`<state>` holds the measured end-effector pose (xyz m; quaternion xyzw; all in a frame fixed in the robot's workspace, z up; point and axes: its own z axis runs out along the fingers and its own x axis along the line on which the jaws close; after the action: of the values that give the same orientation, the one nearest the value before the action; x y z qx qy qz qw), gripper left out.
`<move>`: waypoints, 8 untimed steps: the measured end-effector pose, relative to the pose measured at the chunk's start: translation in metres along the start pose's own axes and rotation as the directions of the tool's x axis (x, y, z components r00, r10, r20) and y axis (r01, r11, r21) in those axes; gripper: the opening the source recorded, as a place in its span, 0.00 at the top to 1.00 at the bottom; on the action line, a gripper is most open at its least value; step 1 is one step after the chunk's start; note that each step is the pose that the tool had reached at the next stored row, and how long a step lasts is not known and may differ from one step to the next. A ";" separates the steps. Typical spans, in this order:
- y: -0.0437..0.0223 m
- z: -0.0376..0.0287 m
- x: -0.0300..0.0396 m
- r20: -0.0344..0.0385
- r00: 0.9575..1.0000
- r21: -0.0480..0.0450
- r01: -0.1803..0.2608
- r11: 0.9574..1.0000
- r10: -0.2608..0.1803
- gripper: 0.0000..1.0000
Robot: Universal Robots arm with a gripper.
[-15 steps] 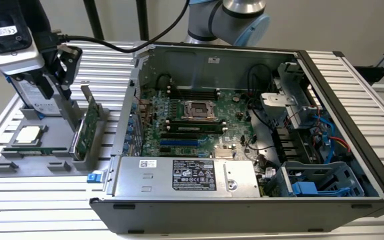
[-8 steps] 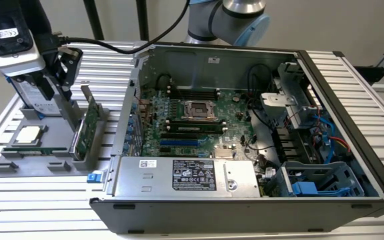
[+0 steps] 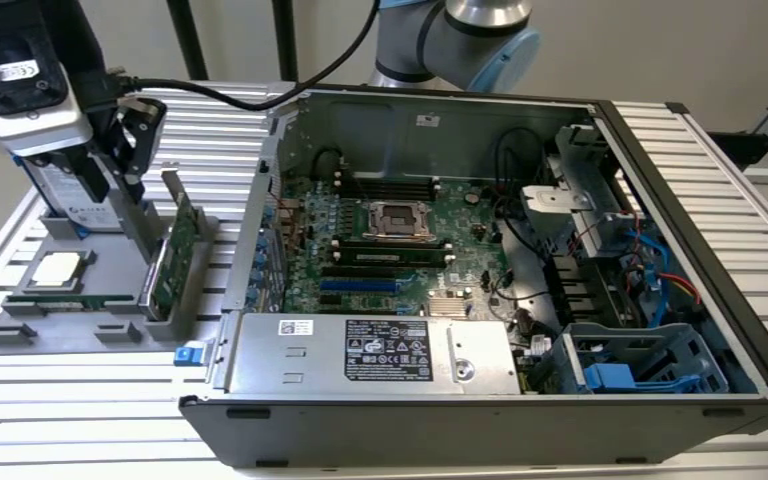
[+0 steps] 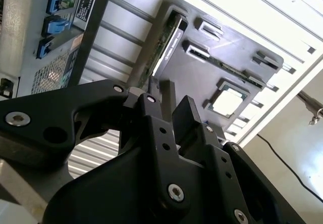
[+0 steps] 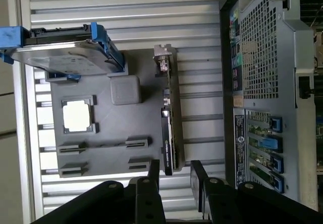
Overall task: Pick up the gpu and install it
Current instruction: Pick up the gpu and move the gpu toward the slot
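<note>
In the exterior view your arm point(image 3: 471, 40) rises behind the case, and its wrist end hangs at the upper left of the frame. It points straight down over a grey parts tray point(image 3: 104, 260) on the slatted metal surface point(image 3: 77, 400). The pincer point(image 5: 174, 176) is moderately open and holds nothing, its two black fingers point(image 5: 151, 176) apart. The gpu point(image 3: 171, 255) stands on its long edge in a tray slot, on the side nearest the open computer case point(image 3: 491, 430) at centre and right of the frame. In the first wrist view one end of the card lines up with the gap between the fingers; you cannot tell whether they touch it. A silver hard drive point(image 3: 64, 195) stands in the tray beside the pincer, and a square processor chip point(image 3: 57, 270) lies flat nearby.
</note>
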<state>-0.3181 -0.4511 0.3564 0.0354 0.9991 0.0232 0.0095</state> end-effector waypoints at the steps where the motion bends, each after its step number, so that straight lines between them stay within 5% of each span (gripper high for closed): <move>1: 0.0000 0.0003 0.0000 0.000 1.000 0.000 0.000 1.000 0.000 0.00; 8: -0.0001 0.0024 0.0000 0.000 1.000 0.000 0.000 1.000 0.000 0.00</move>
<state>-0.3181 -0.4511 0.3540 0.0354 0.9991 0.0232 0.0095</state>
